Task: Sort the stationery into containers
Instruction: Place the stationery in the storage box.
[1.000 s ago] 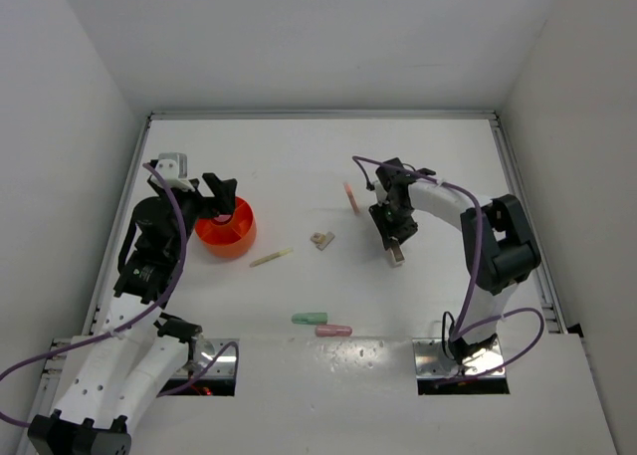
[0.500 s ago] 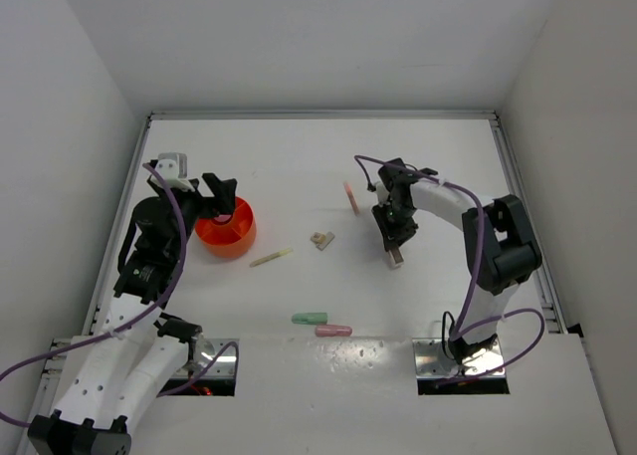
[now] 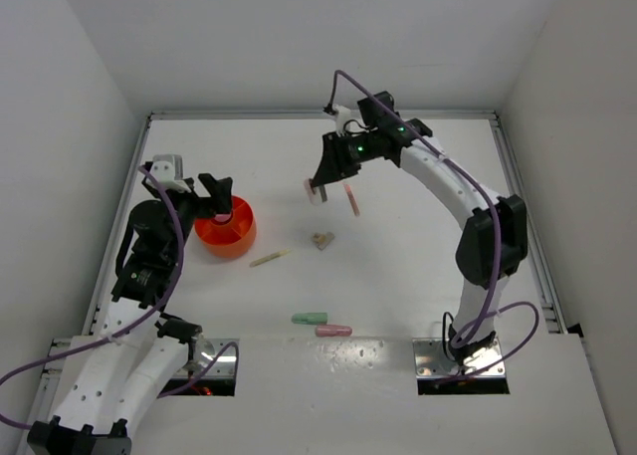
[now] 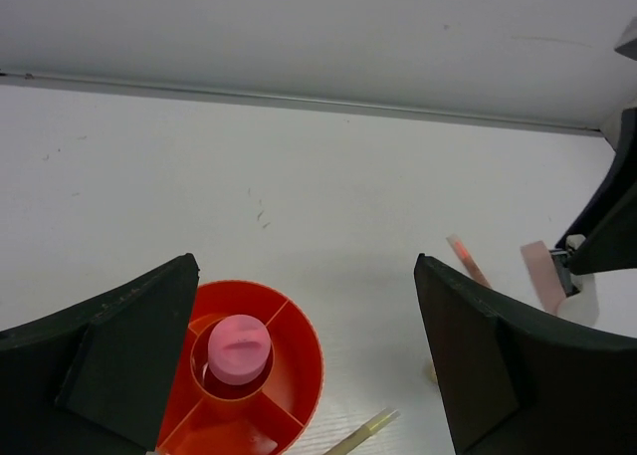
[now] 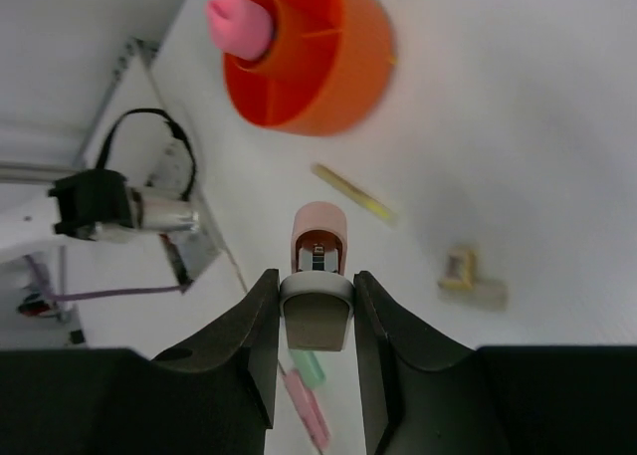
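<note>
The orange tub [image 3: 229, 244] sits under the left gripper [image 3: 217, 198], whose jaws are spread wide, likely ready to steady it. Well right of the tub, the right gripper [image 5: 317, 294] is clamped on a pink piece [image 5: 318, 226], held clear of the surface, apparently for carrying over. A pink-capped tube [image 4: 239, 342] stands in the tub's centre well. The table [image 3: 418, 276] is matte white, boxed by plain white walls [image 3: 299, 47].

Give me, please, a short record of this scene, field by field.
Left hand: open, above the orange tub
Right hand: shut on a pink piece, held above the table
In tub: pink-capped tube, centre compartment
Loose on table: pale yellow stick, beige block, pink stick, green bar, pink bar
</note>
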Robot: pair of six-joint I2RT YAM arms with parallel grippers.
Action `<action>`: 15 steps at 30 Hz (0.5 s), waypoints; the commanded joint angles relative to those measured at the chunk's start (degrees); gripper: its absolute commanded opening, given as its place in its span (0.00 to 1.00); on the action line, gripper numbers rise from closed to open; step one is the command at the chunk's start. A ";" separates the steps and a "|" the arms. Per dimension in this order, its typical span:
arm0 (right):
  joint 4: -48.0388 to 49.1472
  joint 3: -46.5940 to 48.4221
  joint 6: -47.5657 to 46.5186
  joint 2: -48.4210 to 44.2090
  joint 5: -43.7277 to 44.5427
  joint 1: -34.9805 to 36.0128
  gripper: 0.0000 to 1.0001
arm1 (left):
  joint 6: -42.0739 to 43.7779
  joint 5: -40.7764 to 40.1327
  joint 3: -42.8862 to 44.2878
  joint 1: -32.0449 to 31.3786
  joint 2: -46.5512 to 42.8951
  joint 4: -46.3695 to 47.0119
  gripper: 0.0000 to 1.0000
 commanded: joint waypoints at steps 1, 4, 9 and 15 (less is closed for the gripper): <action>11.73 2.66 12.10 4.98 -9.78 3.45 0.00 | 0.42 -1.37 2.48 -0.27 -0.57 1.79 0.96; 17.74 4.33 19.31 8.22 -6.72 6.97 0.00 | 0.42 -2.51 1.96 -0.27 -1.09 1.79 0.96; 25.13 7.93 27.84 12.72 2.59 11.98 0.00 | 0.94 -4.54 1.95 -0.27 -1.62 1.79 0.96; 26.46 14.70 31.98 16.49 18.49 17.51 0.00 | 0.94 -5.77 1.95 -0.27 -1.62 2.32 0.96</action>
